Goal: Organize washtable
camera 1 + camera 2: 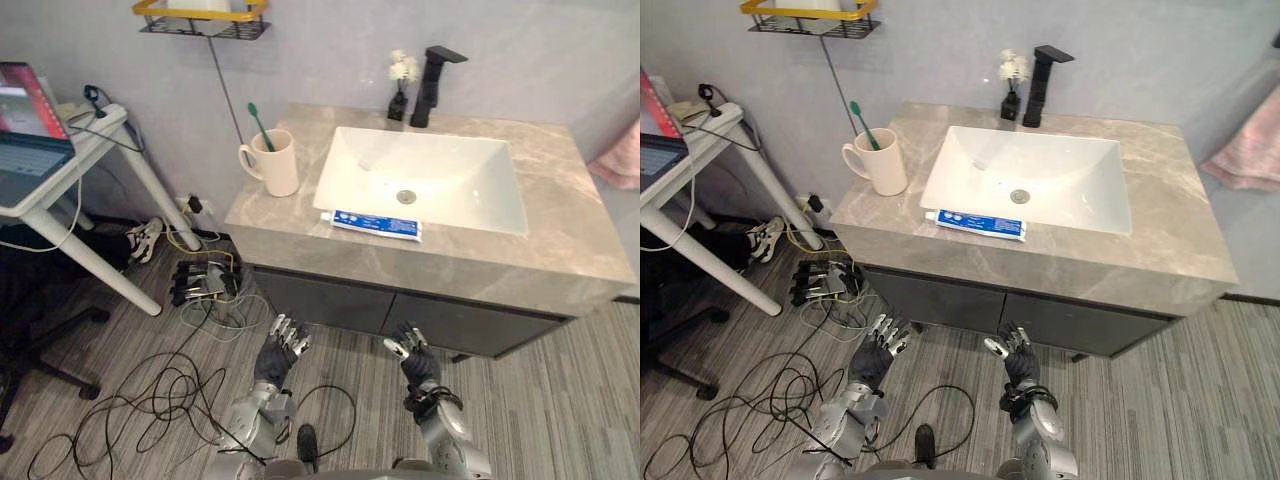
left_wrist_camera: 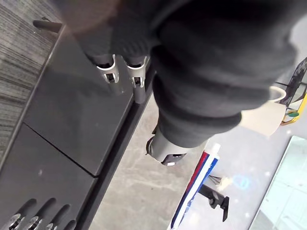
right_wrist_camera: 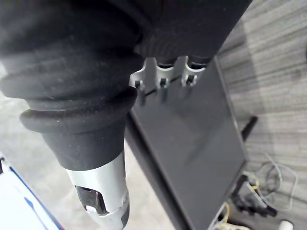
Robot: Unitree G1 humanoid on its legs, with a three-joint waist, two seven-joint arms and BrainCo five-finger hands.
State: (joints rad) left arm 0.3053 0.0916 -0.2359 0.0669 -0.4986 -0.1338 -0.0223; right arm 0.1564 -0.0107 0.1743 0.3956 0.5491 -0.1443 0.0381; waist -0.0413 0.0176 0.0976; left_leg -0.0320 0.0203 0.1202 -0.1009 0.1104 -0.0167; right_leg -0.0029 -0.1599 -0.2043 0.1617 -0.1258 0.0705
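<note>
Diffuse indoor light falls from above, with no hard shadows. The white sink (image 1: pixel 440 170) is the brightest area and nearly washes out. The grey tabletop (image 1: pixel 560 235) shows a dull sheen, and the mug (image 1: pixel 281 165) throws only a soft, short shadow at its base. The cabinet front (image 1: pixel 330 300) beneath the overhang is dark, as is the floor (image 1: pixel 560 400) close under it. In the left wrist view a pale flare lies across the dark cover of the left hand (image 2: pixel 211 72), and a small round glare spot sits just beside the faucet (image 2: pixel 217 203). The wide lens of the head views splays lines towards the corners.
</note>
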